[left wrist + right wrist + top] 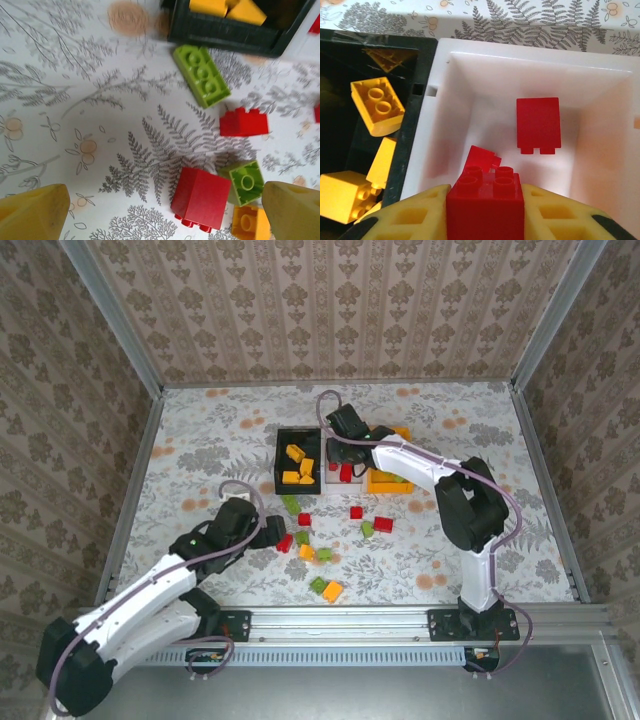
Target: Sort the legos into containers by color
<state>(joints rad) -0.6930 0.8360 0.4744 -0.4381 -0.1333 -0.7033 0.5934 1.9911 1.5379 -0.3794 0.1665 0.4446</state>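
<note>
We are pinching a red brick (485,200) in the right gripper (485,212) above the white bin (530,62), hard by the black bin (417,125), so a crooked drop is risking a mis-sort, while the left gripper (164,212) is hanging wide open, empty.

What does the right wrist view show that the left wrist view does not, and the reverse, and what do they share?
Right wrist, not left: the white bin's whole inside, two red bricks lying in it, and the right gripper holding a red brick over it. Left wrist, not right: the open left gripper over loose legos on the table, among them a long green brick. Shared: the black bin with yellow bricks, and the patterned table.
</note>
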